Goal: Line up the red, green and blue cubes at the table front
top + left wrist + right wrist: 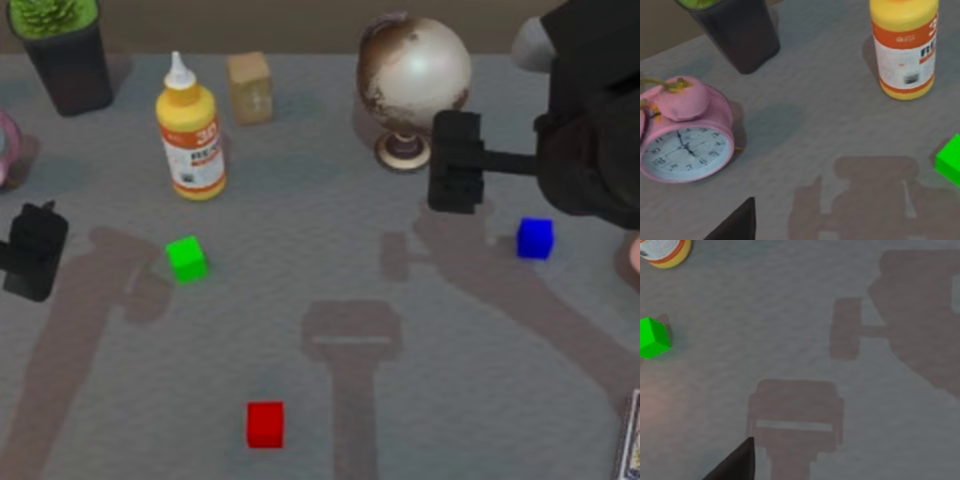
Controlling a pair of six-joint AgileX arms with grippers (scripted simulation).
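Blue cube [535,239] looks light, rigid; grip on flat opposite sides; right gripper [457,163] near, finger state unclear; left gripper [35,250] parked at left edge

Yellow bottle [190,130] with orange label reading "30", pink alarm clock [686,132] with dial numerals 1–12

Red cube [265,424] near table [470,400] front edge; green cube [186,258] left-middle; blue cube [534,238] right-middle.
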